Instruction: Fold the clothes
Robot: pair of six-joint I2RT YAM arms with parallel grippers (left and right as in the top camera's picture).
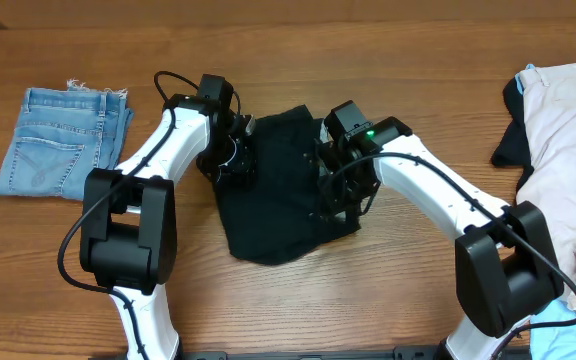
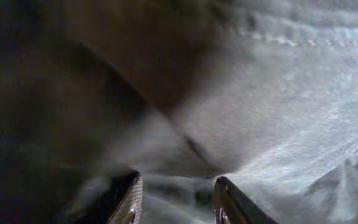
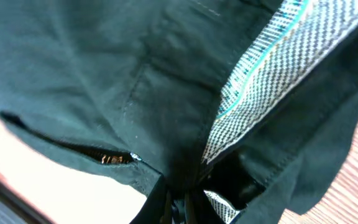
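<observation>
The black shorts (image 1: 273, 205) lie bunched at the table's middle. My left gripper (image 1: 232, 152) is low at their left upper edge. In the left wrist view its two fingers (image 2: 179, 202) stand apart with dark fabric (image 2: 272, 124) between and under them. My right gripper (image 1: 344, 192) is at the shorts' right edge. In the right wrist view its fingers (image 3: 180, 210) are close together, shut on a bunched fold of the black shorts (image 3: 92, 68) with the grey checked inner waistband (image 3: 272, 62) running beside it. The open zipper (image 3: 107, 158) shows.
Light-blue denim shorts (image 1: 58, 140) lie folded at the far left. A beige garment (image 1: 568, 130) lies at the right edge over a dark piece of cloth (image 1: 513, 145). Something light blue (image 1: 558, 325) shows at the bottom right corner.
</observation>
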